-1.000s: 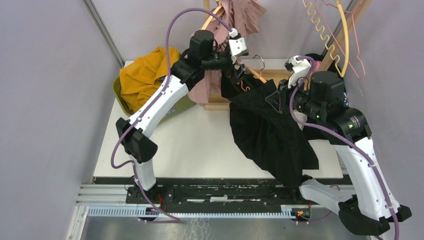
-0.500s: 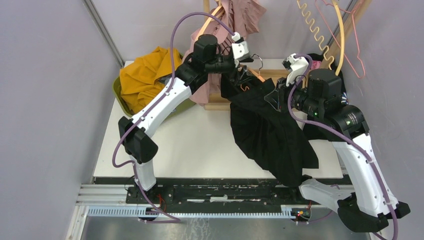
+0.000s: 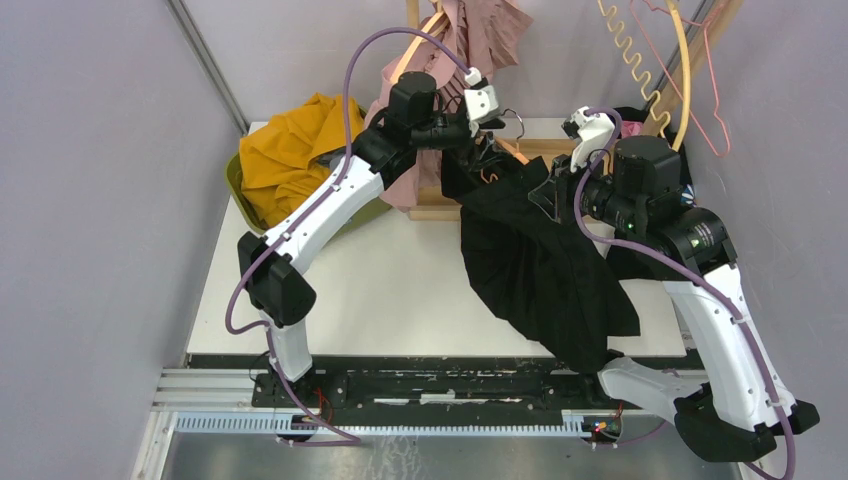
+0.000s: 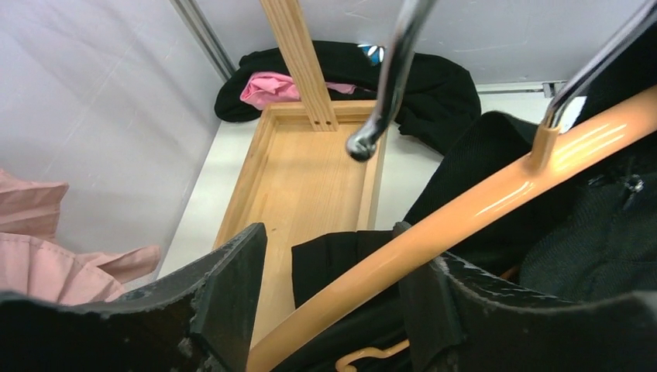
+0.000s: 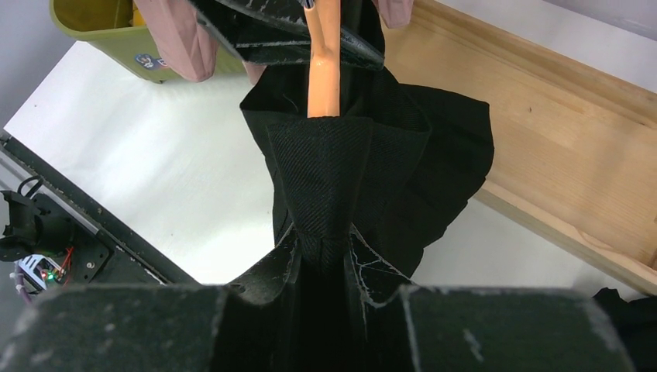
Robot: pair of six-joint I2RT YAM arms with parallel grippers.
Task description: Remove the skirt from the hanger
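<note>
The black skirt [image 3: 540, 260] hangs from an orange hanger [image 3: 512, 150] with a metal hook [image 3: 517, 118] and drapes down to the table's front edge. My left gripper [image 3: 484, 150] is open, and the hanger's arm [image 4: 480, 209] passes between its jaws, close to the right finger [image 4: 442, 310]. My right gripper [image 3: 548, 190] is shut on a fold of the skirt's waistband [image 5: 329, 178], just below the hanger's end [image 5: 324, 77]. The left gripper's fingers [image 5: 341, 43] show at the top of the right wrist view, on either side of the hanger.
A wooden rack base [image 4: 310, 178] lies under the hanger. A green bin [image 3: 240, 195] holding mustard cloth [image 3: 290, 150] stands at back left. A pink garment [image 3: 480, 30] hangs at the back. Wire hangers [image 3: 680, 70] hang at back right. Black and pink clothes [image 4: 271, 89] lie at the rack's right end.
My left gripper has moved slightly down at the hanger. The right arm has hardly moved, with the skirt still in its grip.
</note>
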